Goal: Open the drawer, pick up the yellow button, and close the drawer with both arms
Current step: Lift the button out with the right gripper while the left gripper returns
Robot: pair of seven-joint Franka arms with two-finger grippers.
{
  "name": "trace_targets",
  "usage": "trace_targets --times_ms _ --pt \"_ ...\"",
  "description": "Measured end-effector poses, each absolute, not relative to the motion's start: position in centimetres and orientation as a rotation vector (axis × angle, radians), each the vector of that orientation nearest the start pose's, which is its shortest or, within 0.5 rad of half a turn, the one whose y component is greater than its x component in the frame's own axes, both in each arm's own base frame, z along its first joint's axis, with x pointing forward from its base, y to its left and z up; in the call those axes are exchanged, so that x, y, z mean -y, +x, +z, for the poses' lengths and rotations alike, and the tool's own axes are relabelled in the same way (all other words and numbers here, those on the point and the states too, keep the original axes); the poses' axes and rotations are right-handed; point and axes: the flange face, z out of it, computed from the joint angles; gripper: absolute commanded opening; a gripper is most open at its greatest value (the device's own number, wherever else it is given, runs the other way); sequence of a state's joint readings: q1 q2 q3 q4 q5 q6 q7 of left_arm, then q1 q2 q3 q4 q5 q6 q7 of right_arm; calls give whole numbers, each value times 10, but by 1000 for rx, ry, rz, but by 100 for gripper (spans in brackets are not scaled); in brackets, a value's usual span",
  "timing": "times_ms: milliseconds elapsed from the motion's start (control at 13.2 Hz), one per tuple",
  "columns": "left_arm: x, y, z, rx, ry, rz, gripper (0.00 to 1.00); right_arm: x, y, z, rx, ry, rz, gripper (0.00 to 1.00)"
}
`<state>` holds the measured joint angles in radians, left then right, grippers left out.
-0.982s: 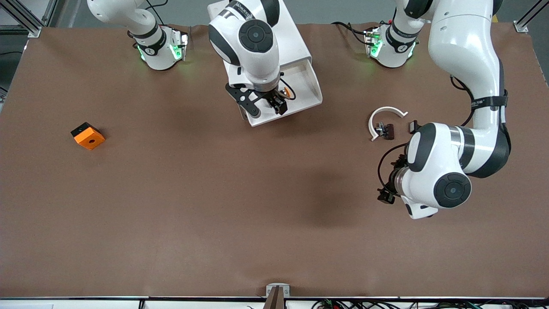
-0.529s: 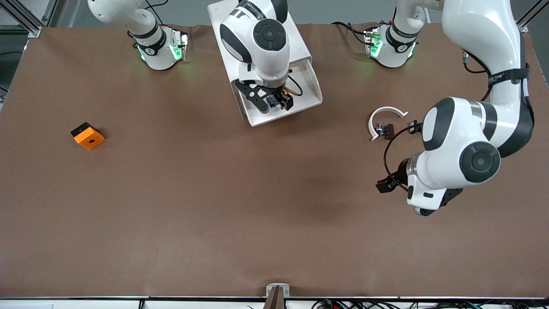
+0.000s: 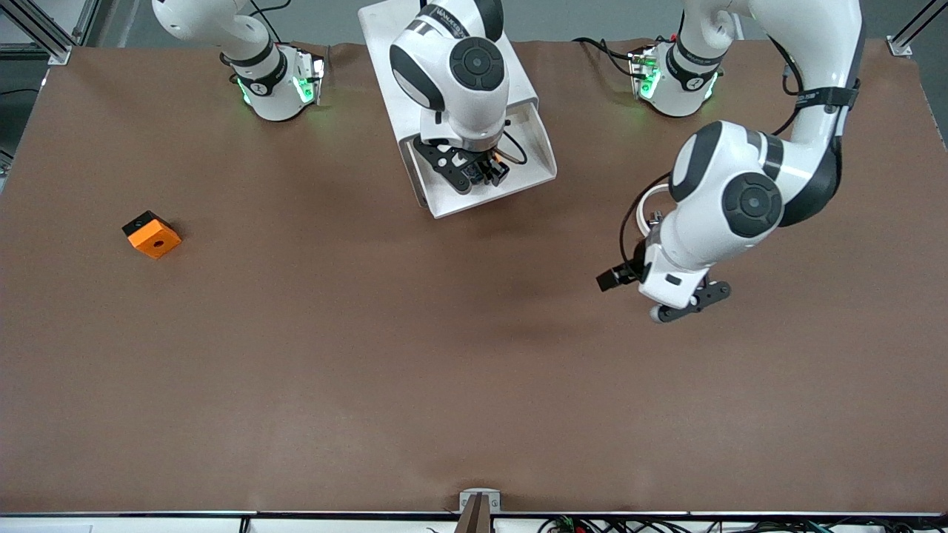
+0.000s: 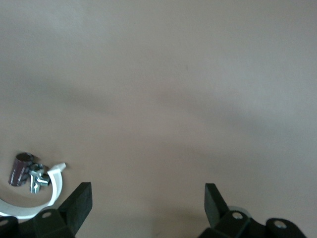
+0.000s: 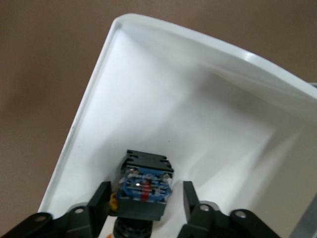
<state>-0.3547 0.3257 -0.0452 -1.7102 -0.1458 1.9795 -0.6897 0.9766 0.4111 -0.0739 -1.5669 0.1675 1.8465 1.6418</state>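
Observation:
The white drawer (image 3: 539, 158) stands pulled out of its white cabinet (image 3: 381, 52) between the two arm bases. The button (image 5: 145, 181), a black-and-blue body with an orange-yellow cap, lies on the drawer floor (image 5: 198, 124). My right gripper (image 5: 146, 194) reaches down into the drawer (image 3: 481, 172), its two fingers close on either side of the button with a narrow gap still showing on one side. My left gripper (image 4: 147, 191) hangs open and empty over bare table (image 3: 613, 280), toward the left arm's end.
An orange block with a hole (image 3: 152, 234) lies toward the right arm's end. A white open ring (image 4: 29, 213) with small dark pieces (image 4: 27, 173) sits by the left arm, partly covered by it in the front view (image 3: 646, 200).
The right gripper has sunk into the drawer and its fingers have narrowed around the button. The left arm has swung from its end of the table toward the middle.

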Motion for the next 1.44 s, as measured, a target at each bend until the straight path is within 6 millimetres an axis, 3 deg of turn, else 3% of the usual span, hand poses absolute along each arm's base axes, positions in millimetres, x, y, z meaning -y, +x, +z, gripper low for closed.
trace_targets --times_ms 76,604,831,1133,1436 --pt "265 580 395 539 -3184 217 100 -530 394 397 -1240 -2968 259 19" --pt "310 519 371 408 -3158 343 100 -530 397 401 -1242 -2961 253 18" --pt "321 502 361 417 -3118 415 100 -517 415 426 -1283 -2964 268 19" --pt "360 472 363 469 -3089 459 100 -455 464 484 -1176 -3056 372 19" --pt "400 436 366 435 -3086 492 100 -370 505 534 -840 -3108 434 19"
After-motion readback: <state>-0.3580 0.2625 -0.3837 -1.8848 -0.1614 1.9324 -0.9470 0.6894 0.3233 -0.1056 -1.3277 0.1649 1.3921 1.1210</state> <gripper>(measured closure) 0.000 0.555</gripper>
